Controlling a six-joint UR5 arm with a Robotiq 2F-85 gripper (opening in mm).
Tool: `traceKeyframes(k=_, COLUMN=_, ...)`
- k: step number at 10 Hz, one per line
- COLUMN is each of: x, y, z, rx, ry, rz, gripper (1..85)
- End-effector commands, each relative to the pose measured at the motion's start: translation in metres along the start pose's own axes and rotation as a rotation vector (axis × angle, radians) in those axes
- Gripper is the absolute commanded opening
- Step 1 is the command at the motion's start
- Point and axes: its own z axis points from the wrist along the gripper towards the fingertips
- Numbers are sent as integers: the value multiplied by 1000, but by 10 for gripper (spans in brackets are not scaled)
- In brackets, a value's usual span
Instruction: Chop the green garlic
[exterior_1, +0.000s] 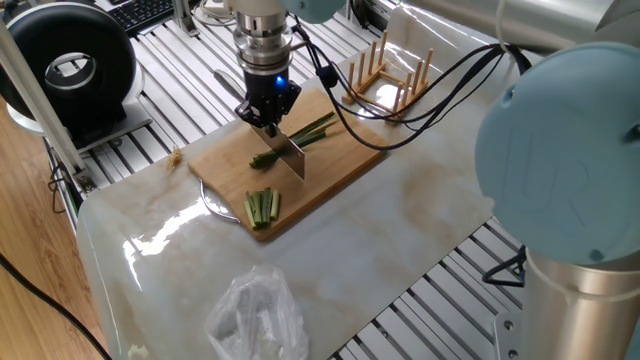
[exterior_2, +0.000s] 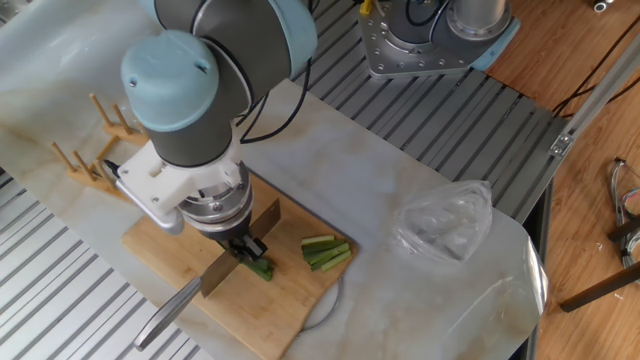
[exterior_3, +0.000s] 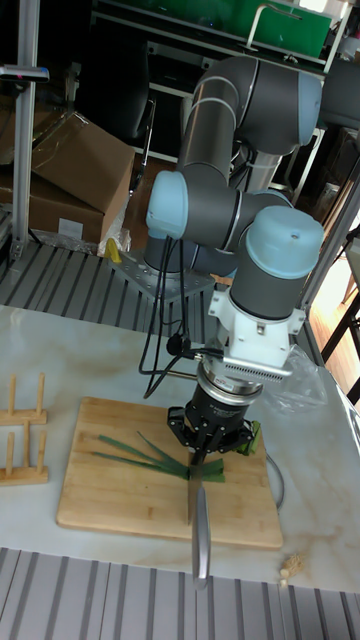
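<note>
Marble-patterned tabletop carries a crinkled plastic bag (exterior_1: 256, 318) nearest the camera, then the cutting board (exterior_1: 340, 170) with a bundle of cut sticks (exterior_1: 263, 205) at its near edge. Mid-board, the gripper (exterior_1: 265, 118) is clamped on the knife (exterior_1: 290, 158), blade standing edge-down across the green garlic (exterior_1: 300, 136) to sever it. Behind stands a wooden rack (exterior_1: 385, 75).

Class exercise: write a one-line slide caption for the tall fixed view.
UR5 gripper holds a knife upright across green garlic on a wooden cutting board.
</note>
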Motion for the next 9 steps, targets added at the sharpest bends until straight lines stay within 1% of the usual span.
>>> traceKeyframes(k=1, x=4, y=3, z=-2, rx=7, ry=16, rz=13, gripper=13)
traceKeyframes(k=3, x=7, y=7, z=-7, rx=14, ry=28, rz=18, gripper=13)
traceKeyframes(k=5, x=7, y=5, z=-13, rx=23, ry=35, rz=12, gripper=13)
traceKeyframes(k=7, x=5, y=3, z=-15, rx=20, ry=38, rz=6, gripper=13)
traceKeyframes(k=8, x=3, y=1, z=-9, rx=3, ry=29, rz=-4, gripper=13)
traceKeyframes(k=9, x=1, y=-1, z=0, rx=2, ry=13, rz=-2, gripper=13)
